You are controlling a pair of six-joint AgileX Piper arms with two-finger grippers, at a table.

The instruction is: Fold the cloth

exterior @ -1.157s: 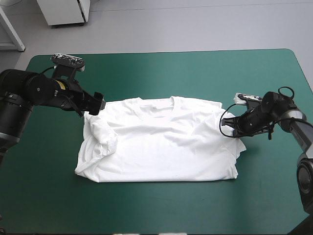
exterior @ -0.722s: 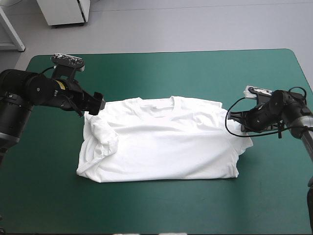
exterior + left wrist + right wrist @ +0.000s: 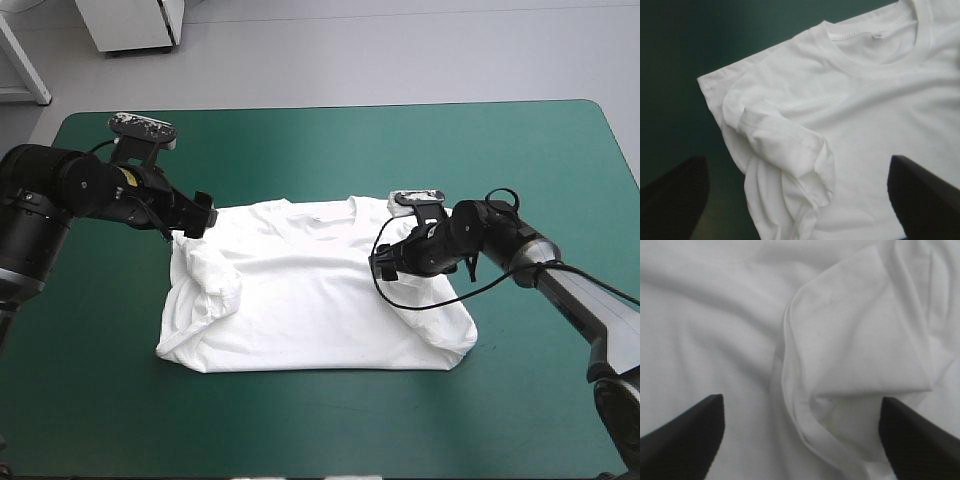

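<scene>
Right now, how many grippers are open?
2. The left gripper is at the T-shirt's shoulder on its own side, by the bunched sleeve. The right gripper is over the folded-in part on the other side.

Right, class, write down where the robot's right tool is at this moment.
In the high view the right tool is open over the right half of the T-shirt, just right of the collar and well in from the table's right edge.
</scene>
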